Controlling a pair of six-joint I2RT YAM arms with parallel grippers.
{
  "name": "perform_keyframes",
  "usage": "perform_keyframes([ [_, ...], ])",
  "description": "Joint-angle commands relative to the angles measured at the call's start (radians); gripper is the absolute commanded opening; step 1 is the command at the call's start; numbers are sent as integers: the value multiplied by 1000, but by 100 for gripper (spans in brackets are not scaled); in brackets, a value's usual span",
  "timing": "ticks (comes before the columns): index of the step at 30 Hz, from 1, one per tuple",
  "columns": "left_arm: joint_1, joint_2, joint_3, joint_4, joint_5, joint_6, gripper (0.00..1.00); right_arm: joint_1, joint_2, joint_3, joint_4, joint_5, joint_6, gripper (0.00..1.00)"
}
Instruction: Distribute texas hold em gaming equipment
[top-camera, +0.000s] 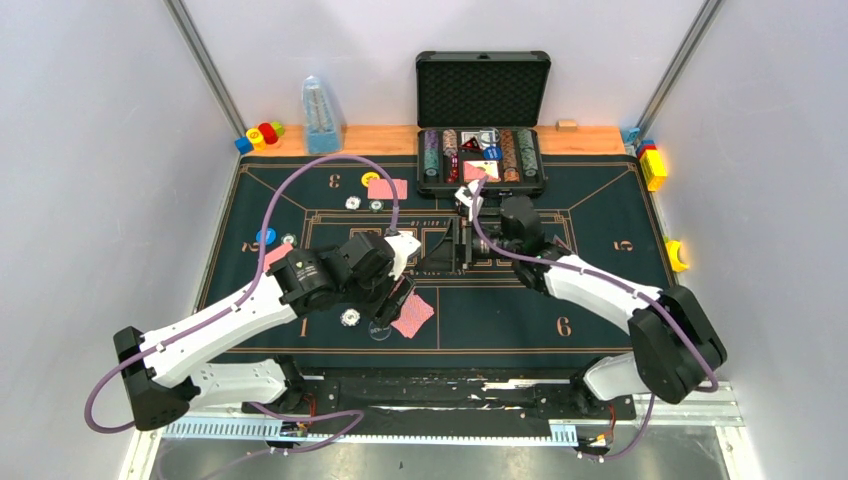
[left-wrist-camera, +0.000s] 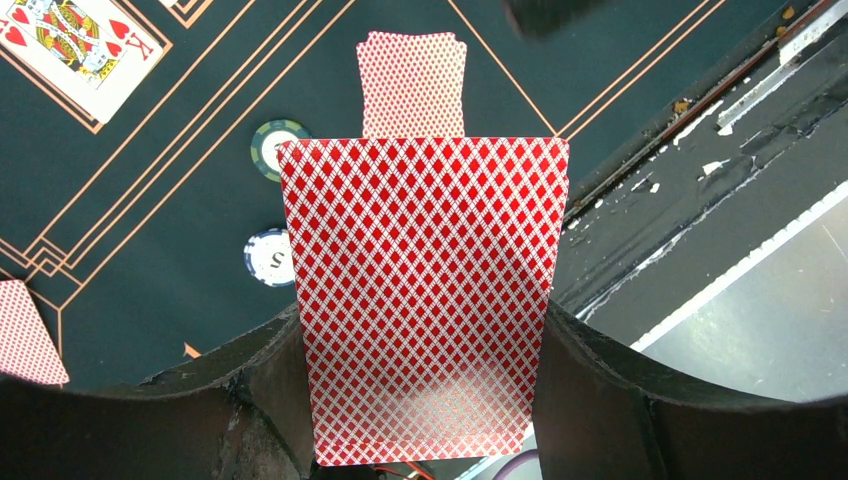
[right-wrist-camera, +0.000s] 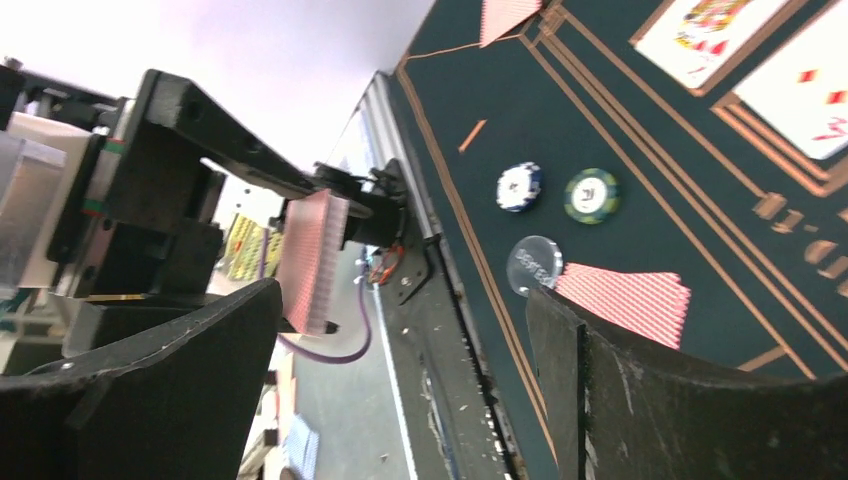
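Note:
My left gripper (left-wrist-camera: 425, 335) is shut on a deck of red-backed playing cards (left-wrist-camera: 425, 280), held upright above the green mat near spot 1 (top-camera: 400, 293). Below it lie a small fan of dealt cards (left-wrist-camera: 412, 80), a green chip (left-wrist-camera: 278, 148) and a white-and-blue chip (left-wrist-camera: 268, 257). My right gripper (right-wrist-camera: 400, 300) stands open and empty at the mat's centre (top-camera: 458, 248), facing the deck (right-wrist-camera: 315, 260). In front of it are two chips (right-wrist-camera: 519, 186), a clear dealer disc (right-wrist-camera: 535, 265) and the dealt cards (right-wrist-camera: 625, 300). Face-up cards (right-wrist-camera: 700, 30) lie in the centre boxes.
An open black case (top-camera: 482, 62) with chip rows stands at the back. Cards (top-camera: 388, 188), a yellow disc (top-camera: 370, 180) and chips sit at spot 3; a blue disc (top-camera: 265, 237) sits at spot 2. Toy blocks (top-camera: 262, 133), a clear blue bottle (top-camera: 321, 115) and yellow blocks (top-camera: 655, 168) line the edges.

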Motion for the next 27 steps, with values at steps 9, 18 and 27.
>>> perform_keyframes([
  [9, 2, -13, 19, 39, 18, 20, 0, 149, 170, 171, 62, -127, 64, 91],
  [18, 2, -26, 11, 40, 11, 17, 0, 210, 264, 223, 26, -179, 36, 83],
  [27, 2, -45, 3, 41, 11, 14, 0, 203, 217, 233, -146, -31, -51, 75],
])
